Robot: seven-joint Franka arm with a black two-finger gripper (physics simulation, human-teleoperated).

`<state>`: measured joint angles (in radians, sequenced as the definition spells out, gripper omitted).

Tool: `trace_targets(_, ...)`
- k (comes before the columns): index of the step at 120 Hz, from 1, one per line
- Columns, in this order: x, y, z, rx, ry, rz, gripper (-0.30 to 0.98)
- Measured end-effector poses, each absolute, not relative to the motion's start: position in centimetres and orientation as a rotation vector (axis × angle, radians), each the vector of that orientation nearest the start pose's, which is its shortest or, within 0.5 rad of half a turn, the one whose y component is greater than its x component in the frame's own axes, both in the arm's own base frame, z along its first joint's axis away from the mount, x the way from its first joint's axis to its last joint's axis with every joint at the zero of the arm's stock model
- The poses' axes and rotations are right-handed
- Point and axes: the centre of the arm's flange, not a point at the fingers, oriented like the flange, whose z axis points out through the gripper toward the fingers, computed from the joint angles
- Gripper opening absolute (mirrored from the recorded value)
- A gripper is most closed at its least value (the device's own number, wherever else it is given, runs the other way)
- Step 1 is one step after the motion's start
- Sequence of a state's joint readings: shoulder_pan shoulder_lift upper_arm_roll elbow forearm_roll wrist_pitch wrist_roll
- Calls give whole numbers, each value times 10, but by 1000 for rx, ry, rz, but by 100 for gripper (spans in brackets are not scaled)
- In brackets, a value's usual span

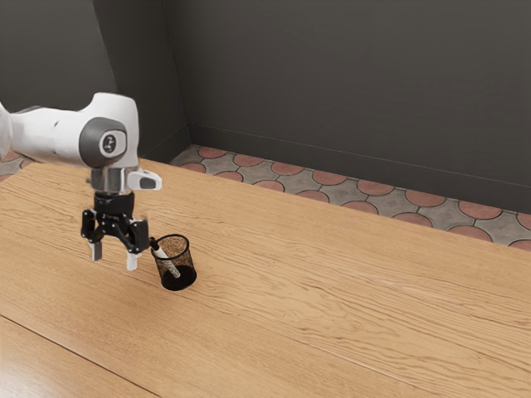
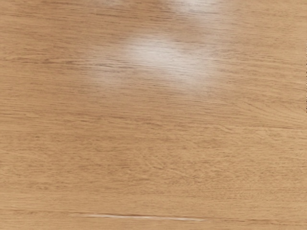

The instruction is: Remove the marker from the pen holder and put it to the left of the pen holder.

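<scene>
In the exterior view my gripper (image 1: 114,260) hangs above the table, open, its two fingertips spread apart with nothing between them. Just to the exterior view's right of it stands the black mesh pen holder (image 1: 178,280), upright on the wood. The marker (image 1: 167,260), white with a black end, leans inside the holder, its black end poking over the rim on the side toward my gripper.
The wooden table (image 1: 332,290) stretches toward the exterior view's right, and its wood grain (image 2: 153,158) lies under my hand in the wrist view. Beyond the table's far edge are a tiled floor and a dark wall.
</scene>
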<state>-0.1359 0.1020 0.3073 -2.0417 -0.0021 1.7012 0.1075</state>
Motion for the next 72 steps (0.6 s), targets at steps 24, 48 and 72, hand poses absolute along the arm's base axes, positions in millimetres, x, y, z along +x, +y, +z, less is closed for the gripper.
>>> trace_targets(24, 527, 76, 367, -3279, -45, 443, 68)
trace_targets(48, 547, 81, 339, -3289, 102, 269, 67)
trace_targets(72, 555, 89, 348, -3197, 274, 183, 59)
